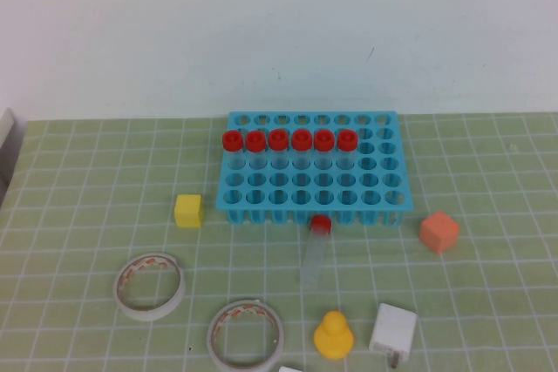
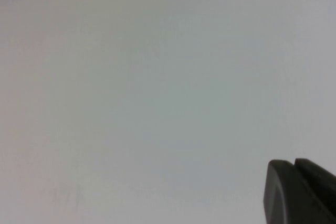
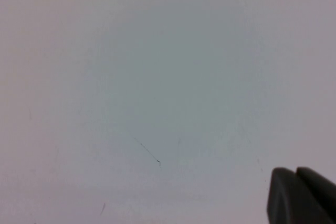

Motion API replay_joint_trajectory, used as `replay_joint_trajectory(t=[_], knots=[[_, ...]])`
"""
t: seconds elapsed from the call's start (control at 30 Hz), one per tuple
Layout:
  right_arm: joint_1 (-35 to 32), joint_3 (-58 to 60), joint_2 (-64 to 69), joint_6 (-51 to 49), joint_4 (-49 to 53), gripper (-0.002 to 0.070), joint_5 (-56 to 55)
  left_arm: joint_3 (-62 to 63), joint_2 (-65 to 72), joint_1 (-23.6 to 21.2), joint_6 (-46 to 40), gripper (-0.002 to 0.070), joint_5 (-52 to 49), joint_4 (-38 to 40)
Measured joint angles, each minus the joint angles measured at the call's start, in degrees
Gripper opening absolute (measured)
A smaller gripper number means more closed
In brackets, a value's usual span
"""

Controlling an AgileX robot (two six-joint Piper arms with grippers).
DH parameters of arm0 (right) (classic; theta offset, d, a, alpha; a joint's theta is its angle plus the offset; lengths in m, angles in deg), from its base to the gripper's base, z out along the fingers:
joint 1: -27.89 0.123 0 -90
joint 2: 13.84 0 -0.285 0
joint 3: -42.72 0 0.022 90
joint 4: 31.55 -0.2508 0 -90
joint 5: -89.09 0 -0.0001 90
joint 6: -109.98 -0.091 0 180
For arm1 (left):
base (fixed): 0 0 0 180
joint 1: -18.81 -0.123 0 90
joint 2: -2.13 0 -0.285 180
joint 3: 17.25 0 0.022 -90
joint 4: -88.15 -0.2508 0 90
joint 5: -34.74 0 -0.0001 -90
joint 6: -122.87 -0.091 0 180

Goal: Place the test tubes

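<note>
Left gripper [image 2: 293, 164]: black fingers [image 2: 281, 195] pressed together, holding nothing, facing blank pale wall [image 2: 157, 77].
Right gripper [image 3: 295, 171]: likewise closed and empty, facing pale wall.
Rack [image 1: 377, 173]: blue plastic, round holes, on green gridded mat [image 1: 488, 302].
Racked tubes [image 1: 289, 141]: 6 upright, red caps, 1 row.
Loose tube [image 1: 314, 254]: clear cylinder lying flat, red cap at rack's front edge.

green gridded table [image 1: 87, 172]: blue tube rack [image 1: 375, 176] at frame centre; one red-capped test tube [image 1: 315, 254] lying flat just below it; yellow cube [image 1: 189, 211] left of rack; orange cube [image 1: 438, 232] at its lower right; two tape rolls [image 1: 150, 285] [image 1: 245, 335] lower left; yellow duck [image 1: 333, 335] and white charger [image 1: 393, 330] side by side, bottom centre.
</note>
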Motion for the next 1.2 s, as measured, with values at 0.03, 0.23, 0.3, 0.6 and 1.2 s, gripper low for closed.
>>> replay_joint_trajectory(t=[0.03, 0.23, 0.3, 0.6, 1.2], knots=[[0.0, -1.08, 0.0, -0.17, 0.0, -0.0001, 2.45, 2.83, 0.0, 0.0, -0.28, -0.0001, -5.35, 0.0], [0.0, -12.47, 0.59, -0.34, 0.0, -0.0001, 21.59, 14.57, 4.51, 0.0, -0.5, -0.0001, -17.84, 0.1], [0.0, -16.01, 2.96, -0.39, -0.04, -0.0001, 28.93, 17.09, 7.25, 0.0, -0.5, -0.0001, -19.68, 0.1], [0.0, -25.1, 27.68, 3.75, -8.97, -0.0001, 41.74, 23.36, 23.06, 0.0, -0.5, -0.0001, -44.22, 3.0], [2.38, -46.15, 83.64, 57.74, -54.19, -0.0001, 56.9, 23.36, 48.05, 0.0, -0.5, -0.0001, -58.04, 6.94]])
